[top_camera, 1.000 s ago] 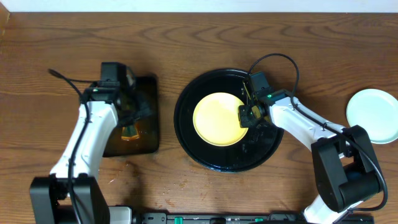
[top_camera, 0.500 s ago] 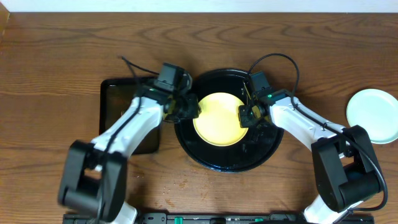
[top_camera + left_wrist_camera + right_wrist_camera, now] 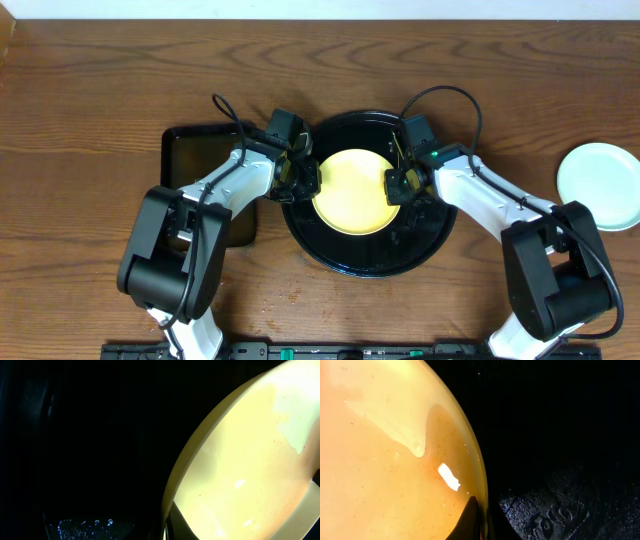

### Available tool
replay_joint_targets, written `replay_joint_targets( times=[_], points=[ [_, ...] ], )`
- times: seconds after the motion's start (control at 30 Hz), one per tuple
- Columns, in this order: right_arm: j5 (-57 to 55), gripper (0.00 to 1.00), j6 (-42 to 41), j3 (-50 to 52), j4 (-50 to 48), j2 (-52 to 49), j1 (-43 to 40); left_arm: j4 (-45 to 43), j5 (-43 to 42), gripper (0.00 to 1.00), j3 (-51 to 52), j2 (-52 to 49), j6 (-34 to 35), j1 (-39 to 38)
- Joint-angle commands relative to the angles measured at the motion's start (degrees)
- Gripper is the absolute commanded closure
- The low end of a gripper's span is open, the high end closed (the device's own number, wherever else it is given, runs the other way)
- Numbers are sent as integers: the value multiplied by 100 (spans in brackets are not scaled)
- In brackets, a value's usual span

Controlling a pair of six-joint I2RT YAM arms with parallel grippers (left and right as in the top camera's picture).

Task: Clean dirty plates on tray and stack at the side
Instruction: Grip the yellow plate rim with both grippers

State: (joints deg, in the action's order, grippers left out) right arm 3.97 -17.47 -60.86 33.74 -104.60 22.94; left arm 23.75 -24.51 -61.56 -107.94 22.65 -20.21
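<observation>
The cream-yellow plate (image 3: 350,192) lies in the middle of the round black tray (image 3: 340,257), which sits at the centre of the table (image 3: 100,80). The left gripper (image 3: 303,175) is at the plate's left rim and the right gripper (image 3: 397,186) at its right rim, so the plate sits between the two.

In the left wrist view the plate (image 3: 240,460) fills the right side against the black tray (image 3: 100,435). One dark fingertip (image 3: 175,527) overlaps its rim at the bottom edge. In the right wrist view the plate (image 3: 380,460) fills the left side, with a glossy film across it, and a dark fingertip (image 3: 470,519) rests on the rim beside the tray (image 3: 560,435).

Neither view shows both fingers, so I cannot tell whether either shut gripper pinches the rim.

A pale mint-blue plate (image 3: 600,186) sits at the table's right edge, well apart from the tray. A rectangular black tray (image 3: 190,165) lies to the left.
</observation>
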Motion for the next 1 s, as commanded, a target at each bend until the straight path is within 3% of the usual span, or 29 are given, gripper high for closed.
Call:
replay_joint_targets(
  times=[0.0,0.13,0.27,0.5,0.77,0.9,0.97],
  points=[
    [476,99,549,240,79,-229,-157,-33,-42,92,79,-197,-122,9],
    [1480,99,835,240,37,-125,-538,-275,-715,92,120,-227,-468,9],
    [3045,96,1296,243,52,-127,-1078,-339,-752,92,140,-297,-511,9],
    [4660,91,1742,243,-42,-149,-1379,-422,-767,92,140,-382,-531,-57],
    [5029,86,1757,243,-358,-149,-1237,-490,-763,93,140,-382,-533,-260],
    [5003,99,1746,243,-372,-149,-1233,-483,-763,92,140,-382,-531,-264],
    [4959,99,1633,243,-369,-149,-1252,-481,-763,92,140,-382,-529,-264]
  ],
)
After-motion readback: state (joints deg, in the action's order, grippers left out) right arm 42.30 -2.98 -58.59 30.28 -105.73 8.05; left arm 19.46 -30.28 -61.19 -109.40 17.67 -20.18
